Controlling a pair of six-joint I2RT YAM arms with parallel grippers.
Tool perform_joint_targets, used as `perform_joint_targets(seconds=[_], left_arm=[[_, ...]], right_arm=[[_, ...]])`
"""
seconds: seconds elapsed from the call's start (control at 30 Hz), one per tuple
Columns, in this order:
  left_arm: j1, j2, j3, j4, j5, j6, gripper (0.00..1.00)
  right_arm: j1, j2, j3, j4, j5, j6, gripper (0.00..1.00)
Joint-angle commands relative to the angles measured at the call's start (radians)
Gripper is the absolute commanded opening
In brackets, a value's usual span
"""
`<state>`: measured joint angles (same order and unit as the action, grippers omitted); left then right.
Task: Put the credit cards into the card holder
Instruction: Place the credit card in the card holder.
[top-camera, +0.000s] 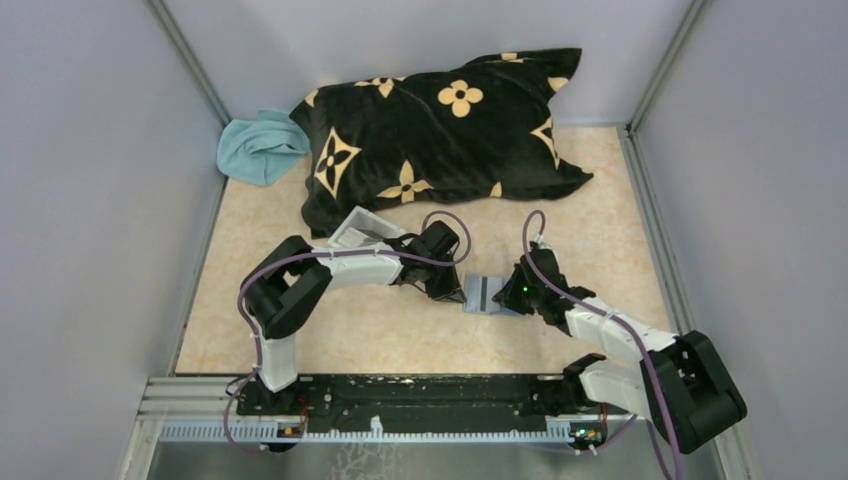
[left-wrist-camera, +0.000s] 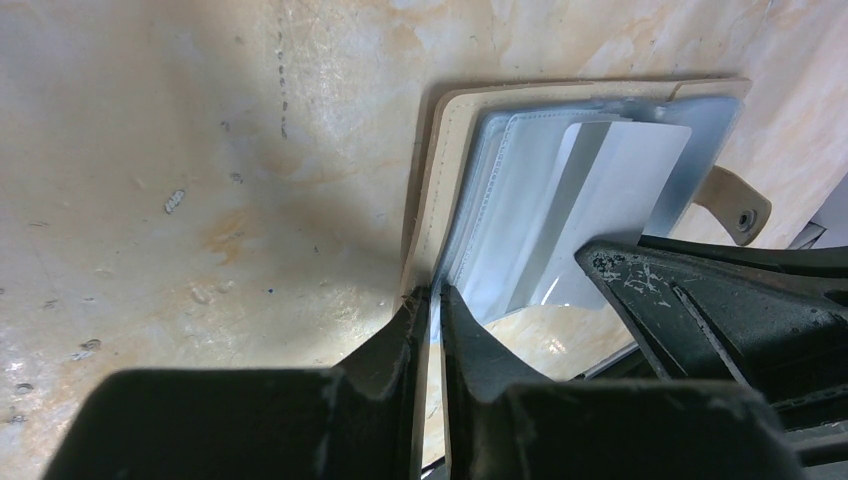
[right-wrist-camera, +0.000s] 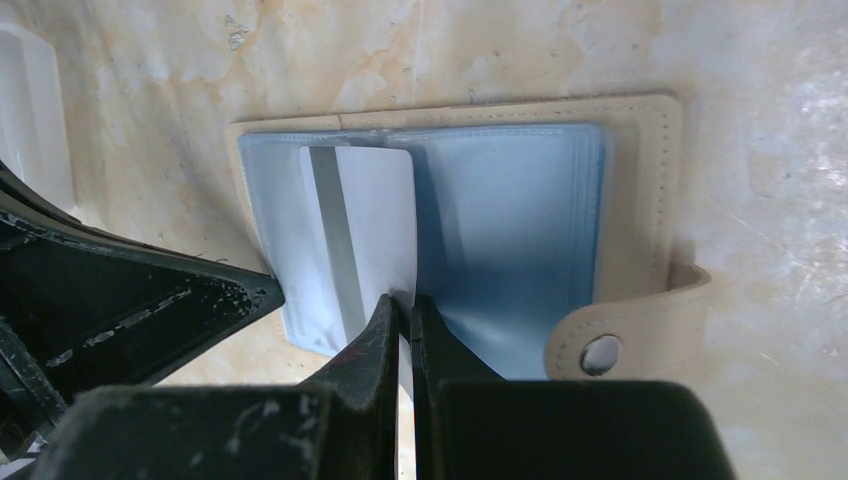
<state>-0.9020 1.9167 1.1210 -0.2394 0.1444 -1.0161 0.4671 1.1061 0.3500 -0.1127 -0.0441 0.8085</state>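
The tan card holder (top-camera: 487, 295) lies open on the table between both arms, its grey-blue pockets (right-wrist-camera: 510, 230) facing up and its snap tab (right-wrist-camera: 620, 335) sticking out to one side. A pale credit card (right-wrist-camera: 360, 230) with a grey stripe sits part-way in a pocket on the holder's left half. My right gripper (right-wrist-camera: 404, 300) is shut on this card's near edge. My left gripper (left-wrist-camera: 432, 292) is shut on the near edge of the card holder (left-wrist-camera: 445, 150), pinching a thin pocket sheet. The same credit card (left-wrist-camera: 625, 185) shows in the left wrist view.
A clear shallow tray (top-camera: 355, 228) stands just behind the left arm, in front of a black pillow (top-camera: 440, 130) with tan flowers. A light blue cloth (top-camera: 258, 148) lies at the back left. Grey walls close in both sides.
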Motion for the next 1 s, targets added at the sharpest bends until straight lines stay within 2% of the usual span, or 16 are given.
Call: perform_joint_targets(seconds=[0.0,0.1,0.17,0.27,0.37,0.6,0.8,0.87,0.97], left_arm=[[0.005,0.123,-0.078,-0.229,-0.177,0.068,0.15],[0.003,0.123,-0.078,-0.226,-0.174,0.069,0.15],[0.002,0.122,-0.078,-0.225,-0.174,0.068,0.15],[0.003,0.117,-0.08,-0.225,-0.179,0.067,0.15],[0.003,0.112,-0.079,-0.223,-0.181,0.066,0.15],[0.0,0.103,-0.084,-0.214,-0.18,0.06,0.15],[0.0,0.084,-0.097,-0.209,-0.185,0.058,0.15],[0.001,0.081,-0.1,-0.207,-0.184,0.058,0.15],[0.0,0.08,-0.105,-0.204,-0.183,0.059,0.15]], right_arm=[[0.042,0.06,-0.018,-0.143,0.021,-0.029,0.0],[0.053,0.07,-0.003,-0.153,0.015,-0.042,0.0],[0.058,0.076,0.007,-0.173,0.022,-0.05,0.12],[0.059,0.059,0.025,-0.224,0.049,-0.062,0.37],[0.059,0.025,0.042,-0.271,0.082,-0.075,0.46],[0.059,-0.002,0.087,-0.339,0.116,-0.092,0.52],[0.059,-0.016,0.112,-0.364,0.142,-0.095,0.52],[0.059,-0.016,0.12,-0.367,0.153,-0.094,0.5],[0.059,-0.023,0.133,-0.362,0.178,-0.089,0.39]])
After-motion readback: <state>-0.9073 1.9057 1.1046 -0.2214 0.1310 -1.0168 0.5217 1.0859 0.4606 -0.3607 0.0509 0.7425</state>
